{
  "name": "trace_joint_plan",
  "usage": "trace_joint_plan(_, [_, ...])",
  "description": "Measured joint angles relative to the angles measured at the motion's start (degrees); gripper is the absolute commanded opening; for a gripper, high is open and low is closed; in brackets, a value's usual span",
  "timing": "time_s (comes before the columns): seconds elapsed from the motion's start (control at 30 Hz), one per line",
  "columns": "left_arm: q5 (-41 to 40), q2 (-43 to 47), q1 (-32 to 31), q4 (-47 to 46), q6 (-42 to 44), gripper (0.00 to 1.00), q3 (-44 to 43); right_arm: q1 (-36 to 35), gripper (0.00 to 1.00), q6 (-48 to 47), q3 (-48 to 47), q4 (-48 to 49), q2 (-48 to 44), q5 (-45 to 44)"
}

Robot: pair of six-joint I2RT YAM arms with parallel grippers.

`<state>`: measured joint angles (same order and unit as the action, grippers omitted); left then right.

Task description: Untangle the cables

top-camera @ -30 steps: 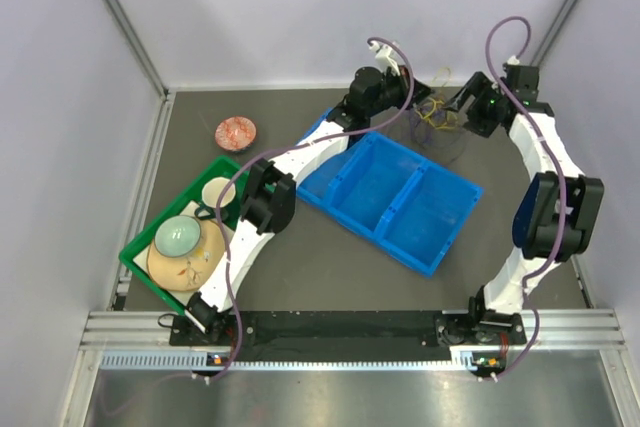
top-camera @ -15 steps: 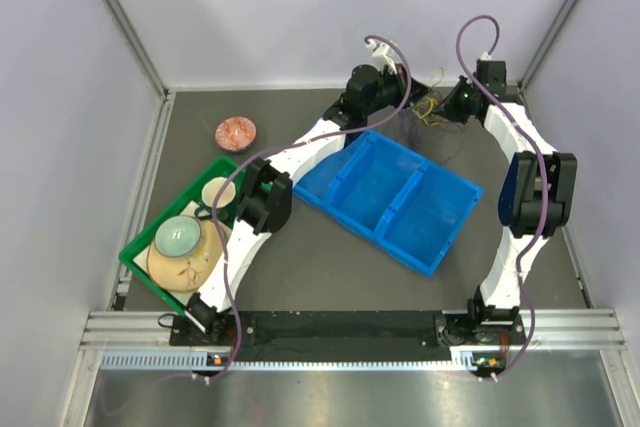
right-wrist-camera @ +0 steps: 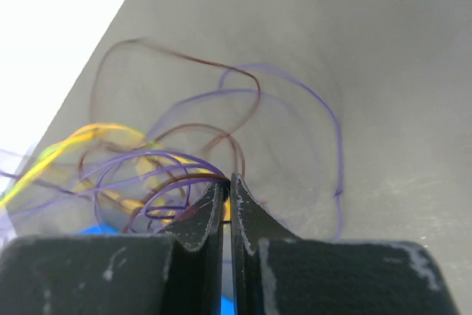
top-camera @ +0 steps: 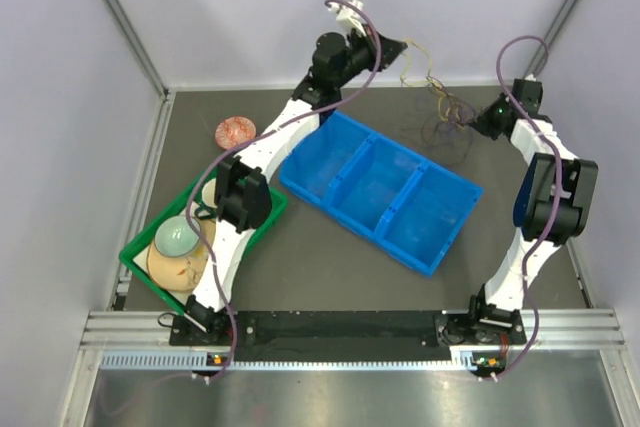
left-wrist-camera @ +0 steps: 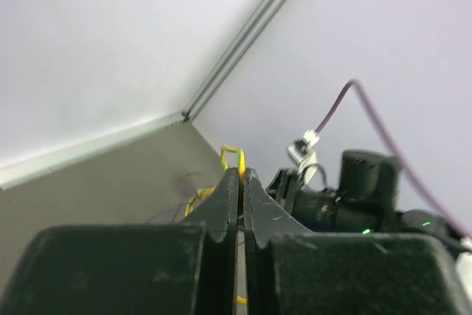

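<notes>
The cables [top-camera: 446, 115] are a loose tangle of thin yellow, purple and brown wires on the dark table at the back right. My left gripper [top-camera: 400, 46] is raised near the back wall and shut on a yellow cable [left-wrist-camera: 240, 164], which stretches from its tips down to the tangle. To the right of the tangle, low over the table, my right gripper [top-camera: 470, 123] is shut on purple and brown cables [right-wrist-camera: 188, 171] right at its tips [right-wrist-camera: 228, 181]. More loops of purple cable [right-wrist-camera: 295, 101] lie slack on the table beyond.
A blue three-compartment bin [top-camera: 380, 187] sits in the middle of the table, close to the tangle. A green tray [top-camera: 140, 259] with bowls is at the left, a small pink dish [top-camera: 235, 131] behind it. Walls and frame posts stand close to both grippers.
The right gripper closed on the purple and brown cables and drew back to the right. The left gripper rose and moved left with the yellow cable, stretching the tangle apart.
</notes>
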<state>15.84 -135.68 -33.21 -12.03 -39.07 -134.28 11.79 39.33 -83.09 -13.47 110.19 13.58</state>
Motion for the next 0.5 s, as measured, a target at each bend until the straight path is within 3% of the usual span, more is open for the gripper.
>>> trace_joint_plan(0.5, [-0.1,10.8,7.9,-0.5,-1.8,0.0,-2.5,0.8,0.0,2.4,0.9,0.0,3.5,-4.7])
